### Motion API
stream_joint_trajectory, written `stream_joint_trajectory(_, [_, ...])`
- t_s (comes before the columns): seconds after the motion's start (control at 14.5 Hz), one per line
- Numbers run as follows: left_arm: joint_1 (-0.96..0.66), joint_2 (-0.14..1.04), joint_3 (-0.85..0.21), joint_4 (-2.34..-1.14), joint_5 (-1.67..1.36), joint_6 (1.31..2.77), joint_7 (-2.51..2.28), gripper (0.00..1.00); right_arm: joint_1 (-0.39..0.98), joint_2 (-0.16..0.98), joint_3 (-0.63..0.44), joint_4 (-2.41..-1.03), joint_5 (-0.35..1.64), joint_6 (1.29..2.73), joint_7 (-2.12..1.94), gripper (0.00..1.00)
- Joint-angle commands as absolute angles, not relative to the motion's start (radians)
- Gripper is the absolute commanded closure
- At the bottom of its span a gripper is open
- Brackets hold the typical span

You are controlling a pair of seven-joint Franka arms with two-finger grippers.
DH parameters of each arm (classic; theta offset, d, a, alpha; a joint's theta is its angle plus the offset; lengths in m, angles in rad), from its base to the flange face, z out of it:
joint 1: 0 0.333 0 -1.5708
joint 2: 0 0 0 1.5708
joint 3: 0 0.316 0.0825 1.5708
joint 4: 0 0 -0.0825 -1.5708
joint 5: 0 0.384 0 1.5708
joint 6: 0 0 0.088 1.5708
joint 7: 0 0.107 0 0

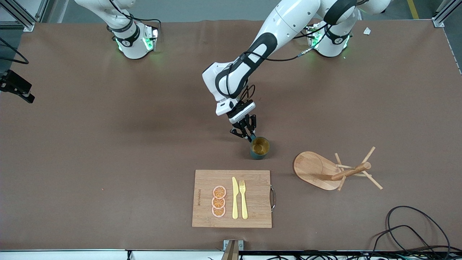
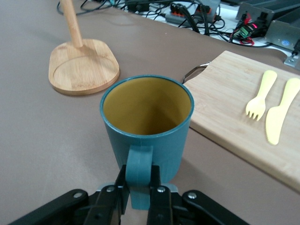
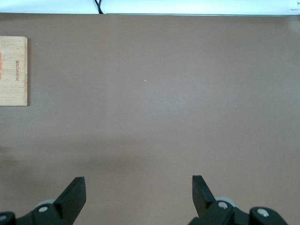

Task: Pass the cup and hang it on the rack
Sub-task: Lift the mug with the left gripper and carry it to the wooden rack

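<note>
Left end effector [image 2: 139, 190] pinches the handle of the cup [image 1: 259, 148], which sits upright on the bench [image 1: 108, 144], farther from the front camera than the cutting board [image 1: 252, 213]. The rack [image 1: 334, 169] stands near the cup toward the left arm's end. Right end effector [image 3: 138, 192] waits, fingers spread, over bare bench.

A teal cup [image 1: 259, 148] with a mustard-yellow inside is seen on the brown surface [image 1: 108, 144]. The rack [image 1: 326, 169] and cutting board [image 1: 232, 198] are pale wood; pale yellow cutlery [image 1: 239, 198] and orange-patterned slices [image 1: 218, 201] are shown.
</note>
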State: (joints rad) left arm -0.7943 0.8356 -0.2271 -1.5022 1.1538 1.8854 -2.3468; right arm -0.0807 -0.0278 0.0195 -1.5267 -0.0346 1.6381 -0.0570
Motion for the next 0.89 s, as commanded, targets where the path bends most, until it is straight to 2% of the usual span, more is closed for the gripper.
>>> stream_joint_trajectory(0.0, [-0.787, 0.787, -0.23, -1.413, 0.993, 1.881, -2.307, 1.0, -0.075, -0.04, 0.015, -1.534, -0.025, 1.635, -0.063, 0.0])
stream_joint_trajectory(0.48, [-0.609, 0.502, -0.238, -1.394, 0.535, 1.881, -2.168, 1.0, -0.077, -0.031, 0.014, -1.52, -0.038, 1.637, -0.063, 0.0])
stream_joint_trajectory(0.83, [-0.363, 0.329, -0.239, -1.394, 0.085, 1.881, -1.956, 1.0, -0.08, -0.031, 0.014, -1.52, -0.035, 1.637, -0.052, 0.0])
